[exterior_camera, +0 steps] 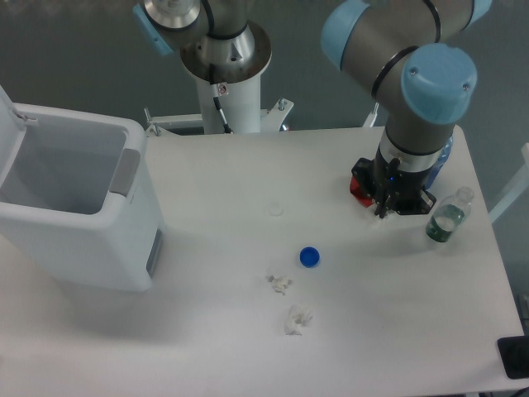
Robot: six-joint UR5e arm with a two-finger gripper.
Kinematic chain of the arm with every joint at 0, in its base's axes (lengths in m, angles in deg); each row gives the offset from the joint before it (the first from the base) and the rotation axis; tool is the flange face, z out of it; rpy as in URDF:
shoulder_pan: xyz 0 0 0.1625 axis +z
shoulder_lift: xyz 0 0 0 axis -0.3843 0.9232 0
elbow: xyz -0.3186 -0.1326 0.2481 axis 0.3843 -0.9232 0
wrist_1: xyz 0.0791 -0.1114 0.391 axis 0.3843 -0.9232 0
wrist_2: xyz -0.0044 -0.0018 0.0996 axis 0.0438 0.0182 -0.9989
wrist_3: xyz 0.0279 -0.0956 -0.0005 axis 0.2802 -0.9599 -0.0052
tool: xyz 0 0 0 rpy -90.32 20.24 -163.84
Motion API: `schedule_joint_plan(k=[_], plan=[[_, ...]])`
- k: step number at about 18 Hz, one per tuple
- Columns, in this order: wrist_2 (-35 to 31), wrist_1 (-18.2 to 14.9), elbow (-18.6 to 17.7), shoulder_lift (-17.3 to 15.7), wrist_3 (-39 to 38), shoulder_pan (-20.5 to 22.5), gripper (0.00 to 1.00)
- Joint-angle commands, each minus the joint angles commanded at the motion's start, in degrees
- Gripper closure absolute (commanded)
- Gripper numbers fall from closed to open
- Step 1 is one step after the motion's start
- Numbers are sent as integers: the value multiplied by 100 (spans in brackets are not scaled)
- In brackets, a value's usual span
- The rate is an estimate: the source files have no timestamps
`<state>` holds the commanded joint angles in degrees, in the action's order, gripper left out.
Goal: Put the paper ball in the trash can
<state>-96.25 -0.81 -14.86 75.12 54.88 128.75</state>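
Observation:
Two crumpled white paper balls lie on the table in front of centre, a smaller one (279, 284) and a larger one (297, 319) just below it. The trash can (124, 240), a big white bin with a grey side panel, stands at the left with its lid raised and its inside showing. My gripper (384, 207) points straight down over the right part of the table, far from both paper balls and the bin. The wrist above hides its fingers, so their spacing does not show.
A blue bottle cap (309, 257) lies just above the paper balls. A small clear disc (275, 209) sits mid-table. A plastic bottle with green liquid (447, 217) stands right of the gripper, and something red (359, 187) shows beside the wrist.

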Motion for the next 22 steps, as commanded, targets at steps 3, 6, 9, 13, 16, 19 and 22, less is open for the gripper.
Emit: schedule_joint_plan(k=[3, 6, 9, 13, 16, 19, 22], plan=[[35, -26, 0, -79, -35, -26, 92], [141, -53, 0, -167, -70, -97, 91], [193, -88, -79, -324, -236, -167, 92], [439, -114, -254, -798, -781, -588, 93], [790, -132, -474, -1238, -1237, -887, 93], [1063, -123, -448, -1380, -1721, -1159, 93], [1274, -114, -475, -1529, -2152, -1589, 93]])
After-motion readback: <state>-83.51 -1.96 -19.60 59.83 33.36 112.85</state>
